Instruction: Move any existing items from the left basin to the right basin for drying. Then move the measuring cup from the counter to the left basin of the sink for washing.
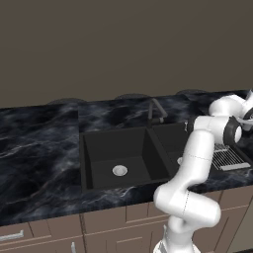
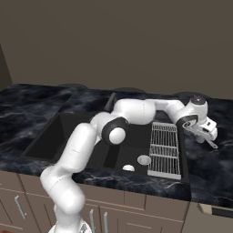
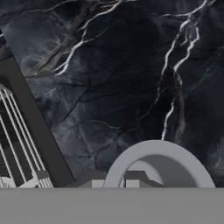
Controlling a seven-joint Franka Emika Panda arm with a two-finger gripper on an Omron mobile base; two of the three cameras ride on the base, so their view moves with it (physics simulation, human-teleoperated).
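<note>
Directly under end effector (image 2: 208,136): measuring cup (image 3: 159,165)

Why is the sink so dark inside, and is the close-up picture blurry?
Left base view: the left basin is matte black, only its drain glints. Hand view: the measuring cup looks slightly soft up close; the counter veins stay sharp.

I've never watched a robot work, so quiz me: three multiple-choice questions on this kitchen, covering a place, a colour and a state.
1. Where is the pincer? A at the faucet B over the counter beside the wire rack C by the cabinet doors
2. The measuring cup is? A teal B red C pale grey
3. The left basin holds? A only its drain B a mug C water
B: it hangs past the rack. C: grey rim in the hand view. A: bare black floor.
</note>
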